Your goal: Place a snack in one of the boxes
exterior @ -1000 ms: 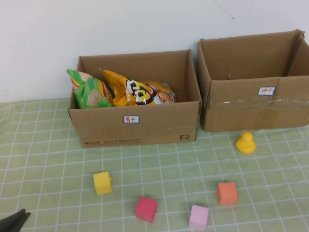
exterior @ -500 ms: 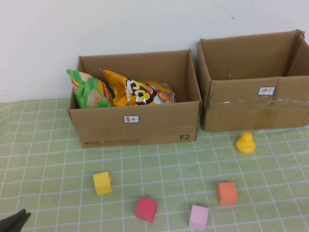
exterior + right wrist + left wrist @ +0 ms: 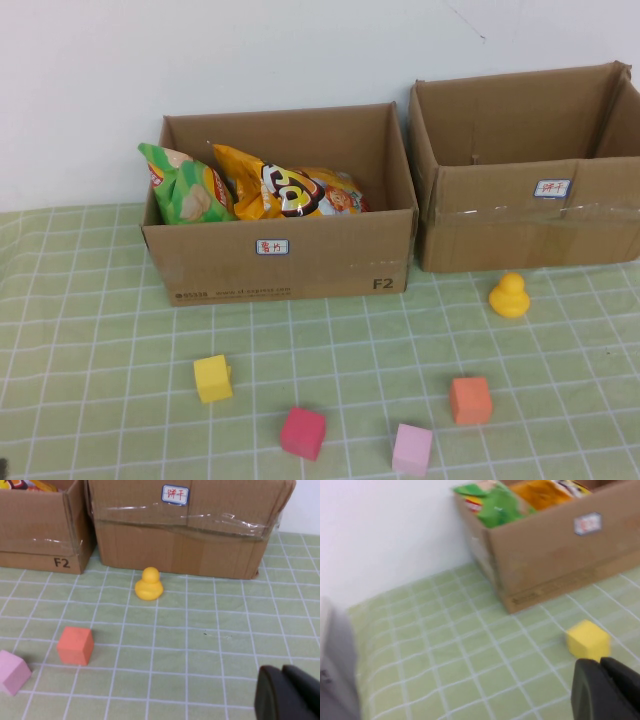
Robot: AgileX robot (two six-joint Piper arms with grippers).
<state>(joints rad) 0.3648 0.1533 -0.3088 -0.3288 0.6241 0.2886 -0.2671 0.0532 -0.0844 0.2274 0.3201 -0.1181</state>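
The left cardboard box (image 3: pixel 290 262) holds a green chip bag (image 3: pixel 185 185) and yellow-orange snack bags (image 3: pixel 290 190). The right cardboard box (image 3: pixel 530 225) shows no snack inside. In the left wrist view the left box (image 3: pixel 545 560) and the green bag (image 3: pixel 495 502) show. My left gripper (image 3: pixel 600 662) is shut and empty, well above the mat just short of the yellow cube (image 3: pixel 588 639). My right gripper (image 3: pixel 282 669) is shut and empty over the mat, well in front of the right box (image 3: pixel 190 535). Neither gripper shows in the high view.
On the green checked mat lie a yellow cube (image 3: pixel 212 378), a red cube (image 3: pixel 302 432), a pink cube (image 3: pixel 412 448), an orange cube (image 3: pixel 470 400) and a yellow duck (image 3: pixel 509 296). A white wall stands behind the boxes.
The dark tip of my left gripper at the bottom left corner of the high view has drawn back out of view. Nothing else has moved.
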